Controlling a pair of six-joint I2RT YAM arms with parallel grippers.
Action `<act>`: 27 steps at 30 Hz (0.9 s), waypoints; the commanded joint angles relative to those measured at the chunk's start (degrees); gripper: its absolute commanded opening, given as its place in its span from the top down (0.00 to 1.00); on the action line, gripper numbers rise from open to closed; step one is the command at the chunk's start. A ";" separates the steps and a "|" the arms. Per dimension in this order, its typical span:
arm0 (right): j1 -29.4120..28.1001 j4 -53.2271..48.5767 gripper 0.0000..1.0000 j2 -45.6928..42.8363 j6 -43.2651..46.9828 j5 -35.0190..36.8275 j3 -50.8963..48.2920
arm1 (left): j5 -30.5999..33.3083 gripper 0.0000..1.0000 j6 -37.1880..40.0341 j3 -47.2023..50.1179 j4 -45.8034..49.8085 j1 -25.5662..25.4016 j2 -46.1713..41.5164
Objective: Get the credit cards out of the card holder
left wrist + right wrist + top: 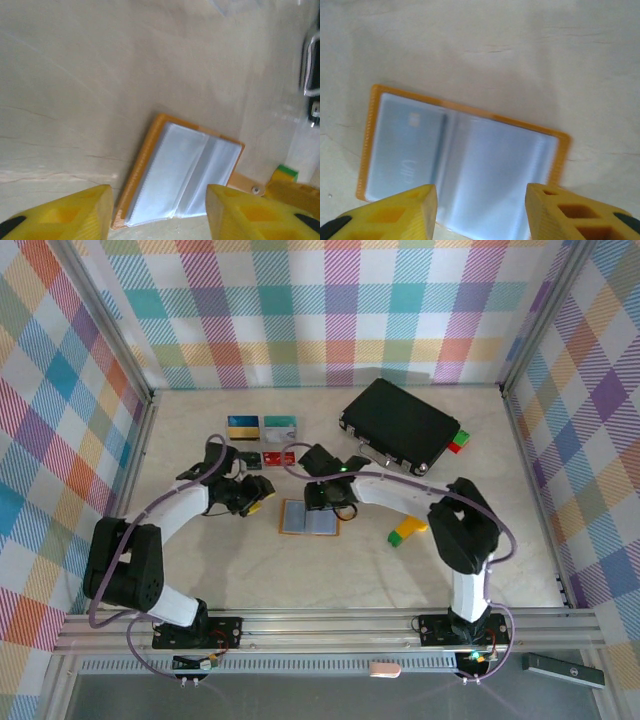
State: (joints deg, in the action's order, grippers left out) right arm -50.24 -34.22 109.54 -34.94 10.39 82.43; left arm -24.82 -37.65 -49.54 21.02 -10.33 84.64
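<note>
The left arm (178, 508) and right arm (395, 496) are showing glossy white shells between bulky black joints. A grey-mauve cable (400, 478) is trailing along each one toward the black bases (195, 625). The fingers (65, 212) are showing up close as chunky yellow plastic, hollow-celled and black-tipped.

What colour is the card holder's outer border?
Orange on the card holder; clearest in the right wrist view.
</note>
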 commanded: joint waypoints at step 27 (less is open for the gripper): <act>-5.84 -11.30 0.45 20.40 3.06 -4.85 15.56 | 3.43 0.16 1.48 7.36 4.11 11.82 -8.95</act>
State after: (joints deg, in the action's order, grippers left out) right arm -56.42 -43.92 128.07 -32.08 8.29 101.34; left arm -20.91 -37.21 -42.50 23.90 0.58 77.17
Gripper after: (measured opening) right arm 0.547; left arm 0.840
